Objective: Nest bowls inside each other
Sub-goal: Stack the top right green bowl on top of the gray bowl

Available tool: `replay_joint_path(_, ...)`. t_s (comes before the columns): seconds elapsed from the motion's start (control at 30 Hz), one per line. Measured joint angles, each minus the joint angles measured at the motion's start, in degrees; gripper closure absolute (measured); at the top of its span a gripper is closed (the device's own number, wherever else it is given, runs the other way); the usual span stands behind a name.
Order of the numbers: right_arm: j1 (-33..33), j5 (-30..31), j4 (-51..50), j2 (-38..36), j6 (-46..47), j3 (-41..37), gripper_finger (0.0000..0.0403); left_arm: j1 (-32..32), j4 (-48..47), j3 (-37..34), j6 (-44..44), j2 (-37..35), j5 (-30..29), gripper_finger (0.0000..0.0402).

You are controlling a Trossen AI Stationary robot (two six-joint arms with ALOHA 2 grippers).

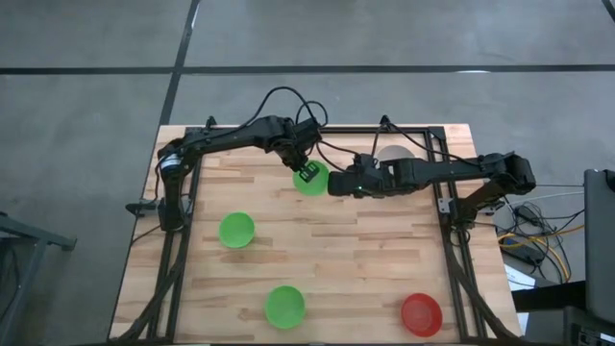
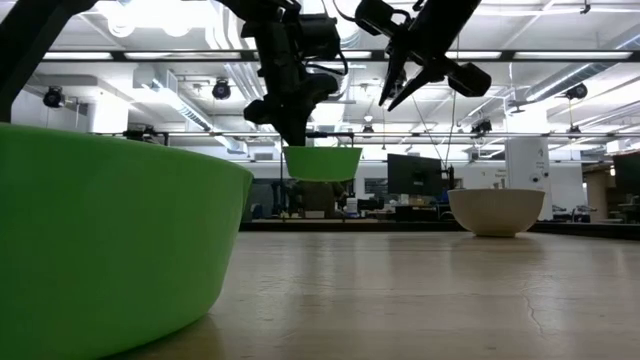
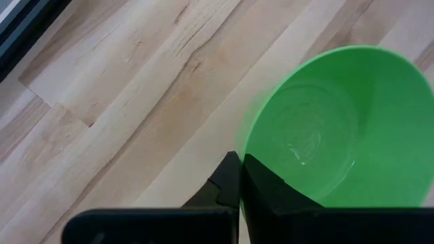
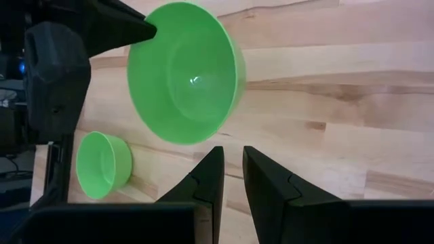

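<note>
Five bowls show from above: the left gripper pinches the rim of a green bowl over the table's far middle, the right gripper sits just beside it holding nothing, two green bowls and a red bowl lie nearer, and a pale bowl is half hidden under the right arm. From table height we see the held bowl hanging clear of the wood, the pale one resting at the right. Our left wrist view shows its fingers clamped on the rim; the right wrist view shows its fingers slightly parted, empty, near the lifted bowl.
</note>
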Motion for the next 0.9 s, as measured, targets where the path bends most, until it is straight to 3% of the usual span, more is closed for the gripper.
replay_joint_path(0.17,0.0,0.0,0.0,0.0,-0.2,0.0,0.0349,0.0,0.0,0.0,0.0,0.0,0.0,0.0399)
replay_joint_path(0.33,-0.1,0.0,0.1,0.0,5.8,0.0,0.0349,0.0,0.0,0.0,0.0,0.0,0.0,0.0399)
replay_joint_path(0.9,-0.2,0.1,9.0,2.3,-6.9,0.0,0.0349,0.0,0.0,0.0,-0.5,0.0,0.1,0.0399)
